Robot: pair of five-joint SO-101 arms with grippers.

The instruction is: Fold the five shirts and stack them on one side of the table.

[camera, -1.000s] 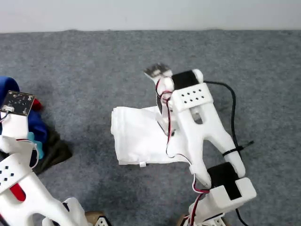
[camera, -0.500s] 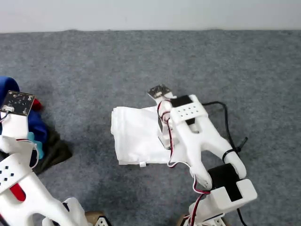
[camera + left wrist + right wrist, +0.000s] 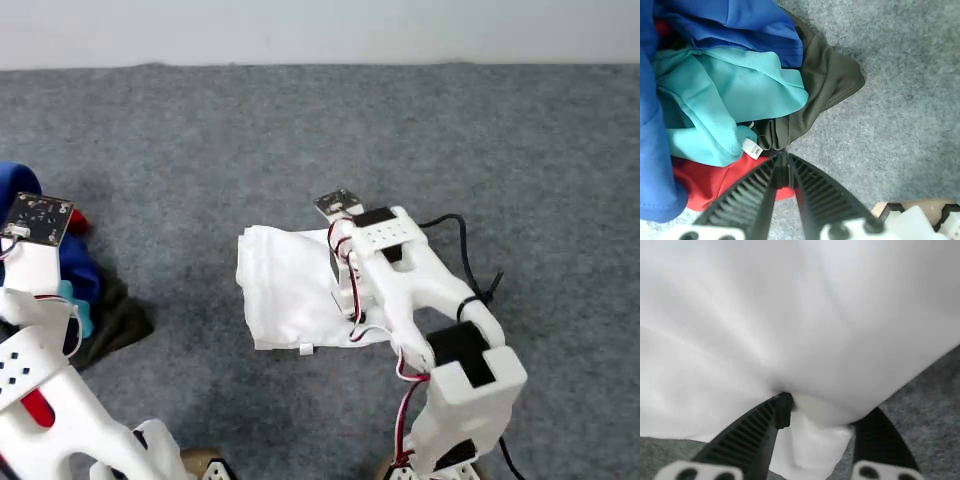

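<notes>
Even, diffuse light falls on the grey carpeted tabletop [image 3: 200, 140]; the white plastic right arm [image 3: 425, 285] casts only a faint, soft shadow. The folded white fabric shirt [image 3: 800, 315] glares, nearly featureless.

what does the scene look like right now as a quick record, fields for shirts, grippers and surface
white shirt: loosely folded, mid-table
pile: unfolded, by the left arm; blue shirt, teal shirt, red shirt, dark olive shirt
right gripper: open, white fabric bunched between its fingers
left gripper: shut, over the pile
table: grey felt-like cover
</notes>
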